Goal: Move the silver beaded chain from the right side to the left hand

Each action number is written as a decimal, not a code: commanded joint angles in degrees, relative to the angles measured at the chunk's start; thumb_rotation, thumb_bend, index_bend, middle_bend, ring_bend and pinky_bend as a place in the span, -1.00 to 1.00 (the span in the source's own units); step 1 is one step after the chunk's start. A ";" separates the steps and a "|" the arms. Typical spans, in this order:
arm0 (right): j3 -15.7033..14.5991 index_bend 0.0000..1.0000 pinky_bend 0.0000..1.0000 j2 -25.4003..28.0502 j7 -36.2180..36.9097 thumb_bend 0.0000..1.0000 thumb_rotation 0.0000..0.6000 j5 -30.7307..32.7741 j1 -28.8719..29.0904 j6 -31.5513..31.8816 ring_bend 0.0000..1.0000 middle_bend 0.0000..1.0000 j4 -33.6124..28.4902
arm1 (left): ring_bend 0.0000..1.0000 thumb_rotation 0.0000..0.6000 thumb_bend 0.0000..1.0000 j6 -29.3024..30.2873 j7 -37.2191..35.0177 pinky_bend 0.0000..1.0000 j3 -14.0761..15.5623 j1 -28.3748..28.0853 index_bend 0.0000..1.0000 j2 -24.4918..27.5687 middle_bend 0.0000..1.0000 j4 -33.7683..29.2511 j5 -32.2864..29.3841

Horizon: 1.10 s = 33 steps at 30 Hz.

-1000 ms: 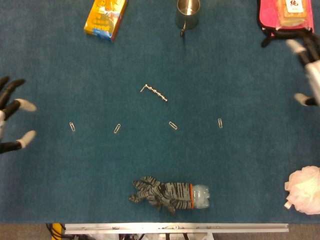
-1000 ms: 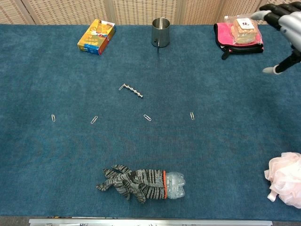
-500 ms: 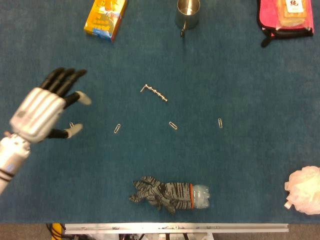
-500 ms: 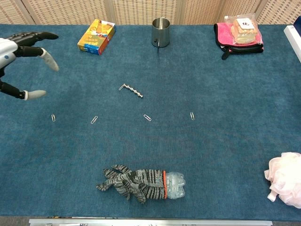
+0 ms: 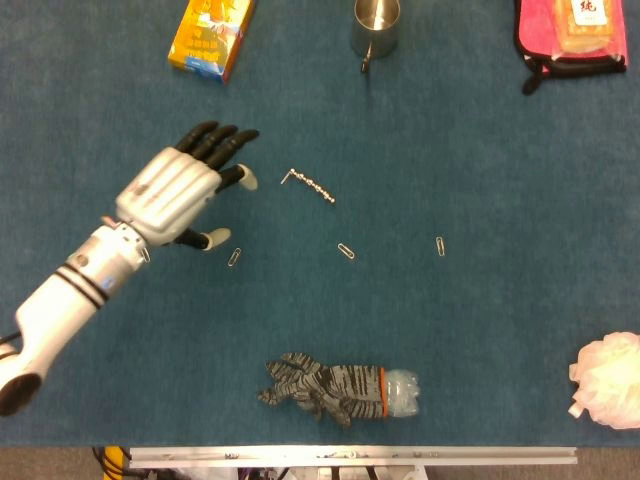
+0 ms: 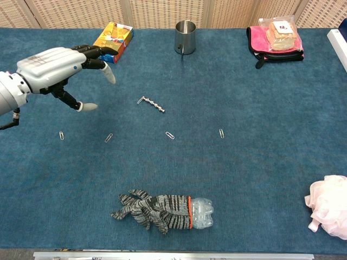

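In the head view, the left hand (image 5: 172, 195) reaches in over the blue table (image 5: 500, 160) from the lower left, back of the hand up, its fingers (image 5: 220, 140) spread wide and holding nothing. The silver beaded chain (image 5: 308, 185) lies flat on the table just to the right of the fingertips, apart from them, running on a slant from upper left to lower right. Below it a row of paper clips (image 5: 346, 250) lies on the cloth, one of them just beside the thumb. A yellow box (image 5: 210, 35) sits at the far edge on the left, a metal cup (image 5: 376, 26) at the far middle, and a pink pouch (image 5: 570, 35) with a packet on it at the far right corner. Near the front edge lies a plastic bottle (image 5: 400, 392) with a striped glove (image 5: 315, 388) pulled over it, and a pale pink bath puff (image 5: 608, 382) sits at the right edge. The right hand does not show.

In the chest view, the left hand (image 6: 54, 67) hangs above the table at the left, fingers (image 6: 95, 51) open and apart, thumb pointing down, empty. The silver beaded chain (image 6: 151, 104) rests on the table to its right, clear of the hand, between the metal cup (image 6: 185, 37) behind and the paper clips (image 6: 170, 135) in front. The right hand is out of sight here too.
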 commanded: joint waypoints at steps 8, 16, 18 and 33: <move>1.43 -0.70 -1.00 1.05 1.64 -1.00 1.00 -0.44 -1.76 -0.06 -1.00 -0.91 0.31 | -1.00 1.00 -0.58 -3.87 3.41 -0.92 -0.27 -5.66 -0.47 -5.93 -0.96 5.14 -2.37; 2.47 -0.69 -1.00 1.07 1.77 -1.00 1.00 0.23 -2.80 -0.48 -1.00 -0.91 0.64 | -1.00 1.00 -0.57 -4.73 1.81 -0.92 0.09 -8.41 -0.47 -8.46 -0.98 7.62 -2.42; 2.69 -0.69 -1.00 0.81 1.83 -1.00 1.00 0.46 -3.00 -0.71 -1.00 -0.91 0.98 | -1.00 1.00 -0.56 -4.94 1.63 -0.92 0.14 -9.15 -0.47 -9.06 -0.99 8.61 -2.35; 4.77 -0.68 -1.00 -0.61 3.37 -1.00 1.00 1.77 -3.96 -1.66 -1.00 -0.91 3.50 | -1.00 1.00 -0.55 -5.97 1.93 -0.92 1.70 -14.08 -0.43 -16.04 -1.00 19.07 -0.49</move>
